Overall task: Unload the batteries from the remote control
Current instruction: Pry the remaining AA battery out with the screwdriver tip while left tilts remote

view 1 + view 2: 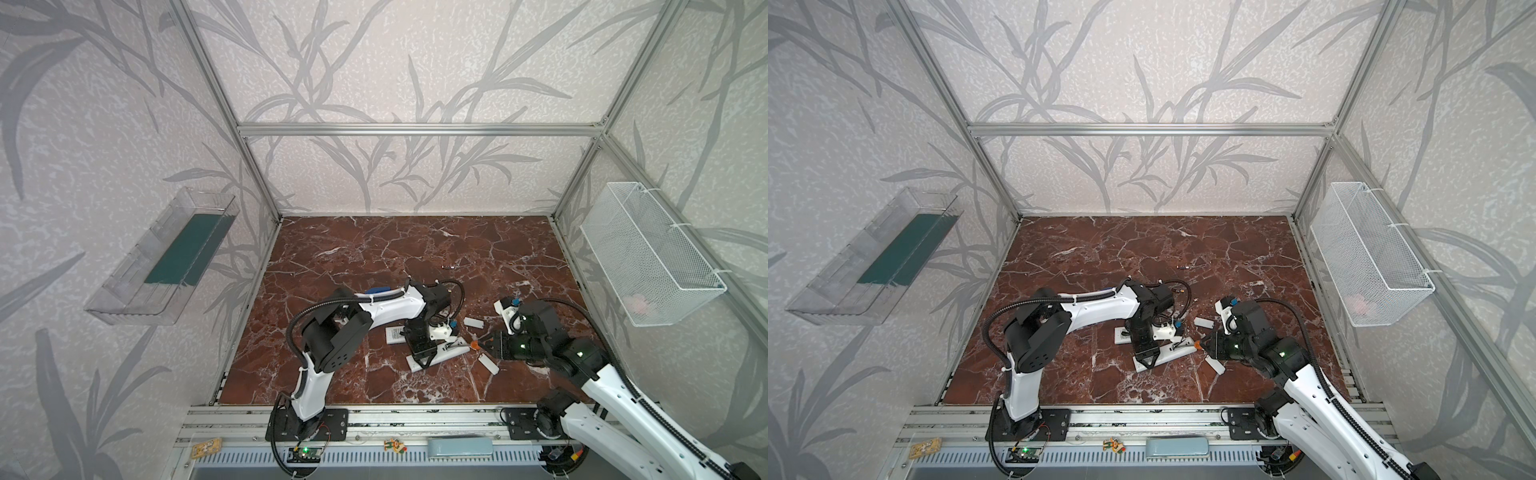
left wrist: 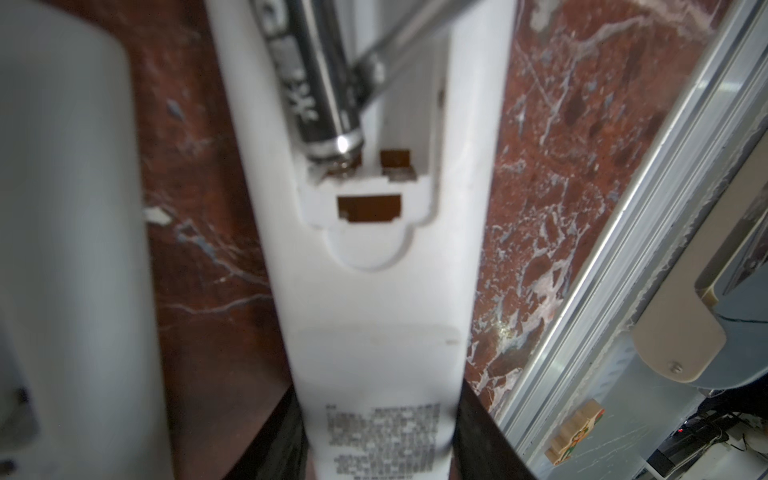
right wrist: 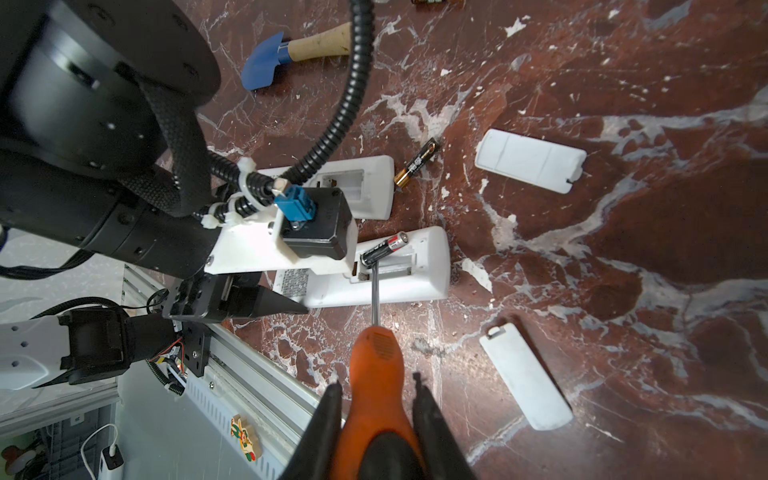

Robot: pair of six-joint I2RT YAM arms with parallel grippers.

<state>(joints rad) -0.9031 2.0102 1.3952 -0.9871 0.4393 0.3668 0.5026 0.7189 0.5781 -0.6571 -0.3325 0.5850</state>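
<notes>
1. The right gripper (image 3: pixel 376 384) is clamped on the orange handle of a screwdriver (image 3: pixel 375 357). The tip meets the battery (image 3: pixel 383 248), which sits tilted, partly lifted from the remote's (image 3: pixel 399 291) open bay.
2. The left gripper (image 2: pixel 376 399) pinches the remote's label end, pinning it to the table (image 3: pixel 623 249).
3. Risk: the smooth round cell may roll off the thin shaft and drop back into the bay. A sharp pry could flick it away from the remote.
4. Risk: leverage may twist the slick remote out of the left jaws, or the tip may bend a contact.
5. The remote is long, rounded, glossy white plastic. The battery is a dark cylinder with silvery ends. The shaft is bare steel, and the table is polished, red and marble-patterned.
6. Just beyond the remote lies a loose battery (image 3: pixel 417 164).
</notes>
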